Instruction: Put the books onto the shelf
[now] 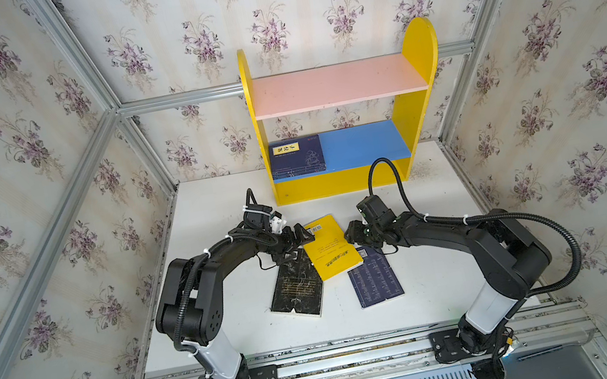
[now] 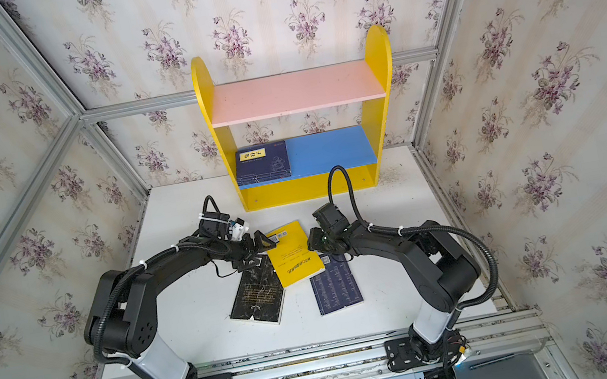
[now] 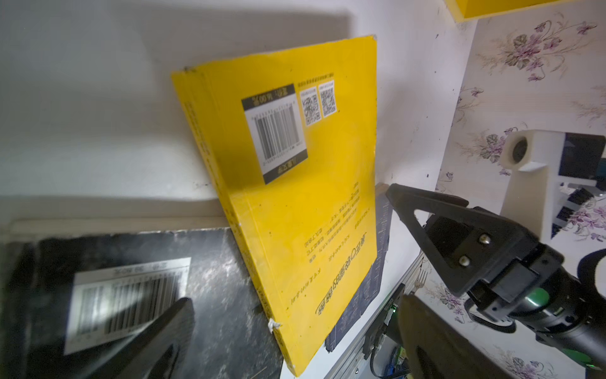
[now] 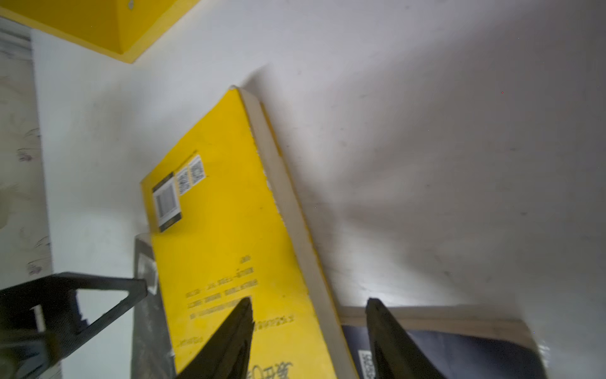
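Closest to the lens, my 2 black arms arch up off the front rail [image 1: 347,353]: left arm [image 1: 201,288], right arm [image 1: 485,247]. My left gripper [image 1: 299,242] stands wide open and empty over the far corner of the scuffed black paperback [image 1: 296,291], which lies flat on the white tabletop [image 1: 233,329]. Farther back, a stack of navy blue books [image 1: 297,156] rests at the left end of the blue lower board [image 1: 365,143] of the yellow-sided wooden shelf [image 1: 417,65]. Next, the bright yellow paperback [image 1: 331,249] lies back cover up, overlapping the black paperback and the navy blue paperback [image 1: 375,281] beside it. My right gripper [image 4: 308,300] is partly open, straddling the yellow paperback's page edge and gripping nothing.
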Tool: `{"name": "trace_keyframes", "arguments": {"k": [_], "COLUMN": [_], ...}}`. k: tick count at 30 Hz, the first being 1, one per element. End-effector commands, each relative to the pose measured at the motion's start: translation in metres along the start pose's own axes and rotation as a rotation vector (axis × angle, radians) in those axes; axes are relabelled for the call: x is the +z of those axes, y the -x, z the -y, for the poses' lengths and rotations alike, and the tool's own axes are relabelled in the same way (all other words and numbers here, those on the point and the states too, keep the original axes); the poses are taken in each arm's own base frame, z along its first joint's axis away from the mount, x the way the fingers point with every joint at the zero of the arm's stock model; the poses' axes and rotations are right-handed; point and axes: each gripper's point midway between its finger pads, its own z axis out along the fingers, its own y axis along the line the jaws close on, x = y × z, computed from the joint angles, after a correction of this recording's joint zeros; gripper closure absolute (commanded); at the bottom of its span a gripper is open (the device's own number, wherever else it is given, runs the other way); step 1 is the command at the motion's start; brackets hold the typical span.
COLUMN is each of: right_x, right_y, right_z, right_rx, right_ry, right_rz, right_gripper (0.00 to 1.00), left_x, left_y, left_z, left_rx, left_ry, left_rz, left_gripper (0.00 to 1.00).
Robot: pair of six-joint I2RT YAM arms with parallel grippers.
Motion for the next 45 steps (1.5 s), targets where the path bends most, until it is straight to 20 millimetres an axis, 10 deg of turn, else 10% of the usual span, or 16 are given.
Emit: {"name": "trace_keyframes", "arguments": {"k": [1,15,23,28,37,45], "right_x": [0.006,0.040,0.037,0.017,-0.014,-0.054], "right_y": [-0.005,-0.041,-0.029,-0.015,0.018,-0.003], "right_z": [0.001,-0.074,-0.139,-0.166,-0.091,-0.019], "right_rx": [0.011,-0.086,-0.153,-0.218,-0.152,-0.196], "right_ry": [-0.014,0.142,0.325,0.399,0.226,0.038], "right_rz": [0.015,-0.130,-0.161,-0.134,-0.055,-0.075], "right_gripper": [0.42,0.45,0.45,0.44,0.41,0.38], "left_x": [0.007,0.018,-0.026,-0.067,-0.112,-0.096], "left_y": [-0.006,0.013,0.054,0.077,0.072,0.021], "left_z": [0.002,0.020,0.023,-0.016,-0.054,-0.020], "left_rx": [0.022,0.047,0.053,-0.048,-0.159,-0.045], "left_ry": [-0.012,-0.048,-0.116,-0.066,0.059,0.071], "left_rz": [-0.038,-0.045,0.069,0.205,0.356,0.307], "left_gripper": [0.01,0.01,0.01,0.01,0.01,0.01]}}
